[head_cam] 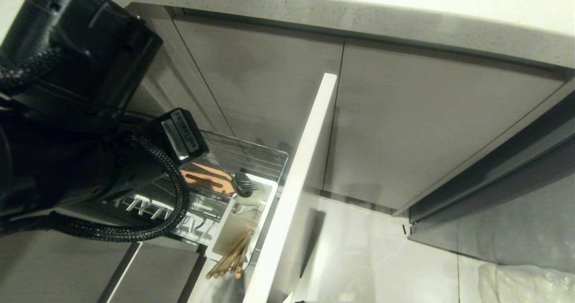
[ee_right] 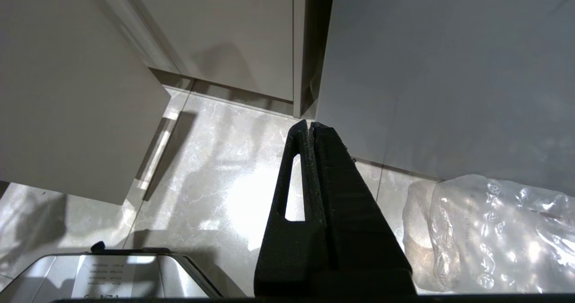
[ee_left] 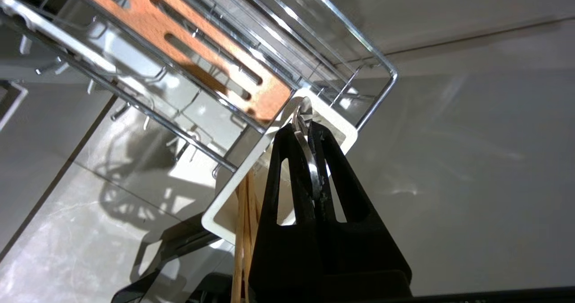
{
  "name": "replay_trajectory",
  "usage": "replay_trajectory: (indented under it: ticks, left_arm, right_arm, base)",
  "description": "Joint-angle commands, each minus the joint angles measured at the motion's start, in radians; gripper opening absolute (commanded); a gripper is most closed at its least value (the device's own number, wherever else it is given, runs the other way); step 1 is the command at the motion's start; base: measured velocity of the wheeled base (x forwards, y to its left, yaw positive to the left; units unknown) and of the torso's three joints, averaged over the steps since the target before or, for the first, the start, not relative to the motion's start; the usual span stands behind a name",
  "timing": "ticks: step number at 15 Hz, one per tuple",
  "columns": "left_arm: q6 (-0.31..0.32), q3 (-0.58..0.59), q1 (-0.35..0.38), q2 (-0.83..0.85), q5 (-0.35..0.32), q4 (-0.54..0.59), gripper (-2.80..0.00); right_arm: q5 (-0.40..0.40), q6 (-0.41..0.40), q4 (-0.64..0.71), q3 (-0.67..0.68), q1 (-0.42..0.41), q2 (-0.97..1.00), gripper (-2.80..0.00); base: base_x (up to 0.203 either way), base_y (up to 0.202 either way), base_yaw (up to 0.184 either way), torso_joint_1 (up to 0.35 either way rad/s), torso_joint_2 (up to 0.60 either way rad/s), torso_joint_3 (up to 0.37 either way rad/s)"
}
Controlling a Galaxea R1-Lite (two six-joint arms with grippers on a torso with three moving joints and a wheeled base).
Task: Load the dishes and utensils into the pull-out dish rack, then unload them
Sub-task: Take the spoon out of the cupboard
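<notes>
Above the white utensil caddy (ee_left: 346,134), the left gripper (ee_left: 309,134) pinches the silver fork (ee_left: 310,159) edge-on between closed fingers, tines uppermost, probably for lifting clear. Chopsticks (head_cam: 231,258) stand in the caddy. The right gripper (ee_right: 310,130), fingers together and empty, hangs parked away from the caddy.

a kitchen: countertop (head_cam: 404,6), grey cabinet doors (head_cam: 426,128), pull-out dish rack (head_cam: 251,159).

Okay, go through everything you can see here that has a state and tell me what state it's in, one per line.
Pull-out dish rack: pulled out, no dishes visible in it.
Utensil caddy: holds the chopsticks.
Chopsticks: leaning in the caddy.
Fork: clamped in the left claw, over the caddy.
Right claw: shut, empty, above the floor.
</notes>
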Motion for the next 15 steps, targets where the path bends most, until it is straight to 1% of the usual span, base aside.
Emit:
replay_trajectory:
  ticks: [1, 3, 5, 10, 13, 15]
  left_arm:
    - [-0.001, -0.005, -0.001, -0.017, 0.010, 0.003, -2.80]
    - [0.005, -0.008, -0.005, -0.025, 0.026, 0.002, -2.80]
    - [0.006, -0.021, -0.014, -0.038, 0.026, 0.002, -2.80]
    - [0.040, -0.044, -0.016, -0.088, 0.027, 0.002, -2.80]
    - [0.043, -0.053, -0.017, -0.116, 0.029, 0.004, -2.80]
    - [0.071, -0.063, -0.018, -0.148, 0.031, 0.012, -2.80]
  right_arm:
    - [0.000, 0.000, 0.000, 0.000, 0.000, 0.001, -2.80]
    - [0.000, 0.000, 0.000, 0.000, 0.000, 0.001, -2.80]
    - [0.000, 0.000, 0.000, 0.000, 0.000, 0.001, -2.80]
    - [0.000, 0.000, 0.000, 0.000, 0.000, 0.001, -2.80]
    - [0.000, 0.000, 0.000, 0.000, 0.000, 0.001, -2.80]
    - [0.000, 0.000, 0.000, 0.000, 0.000, 0.001, -2.80]
  base:
    - [0.000, 0.000, 0.000, 0.000, 0.00, 0.000]
    - [0.000, 0.000, 0.000, 0.000, 0.00, 0.000]
    - [0.000, 0.000, 0.000, 0.000, 0.00, 0.000]
    - [0.000, 0.000, 0.000, 0.000, 0.00, 0.000]
    - [0.000, 0.000, 0.000, 0.000, 0.00, 0.000]
    - [0.000, 0.000, 0.000, 0.000, 0.00, 0.000]
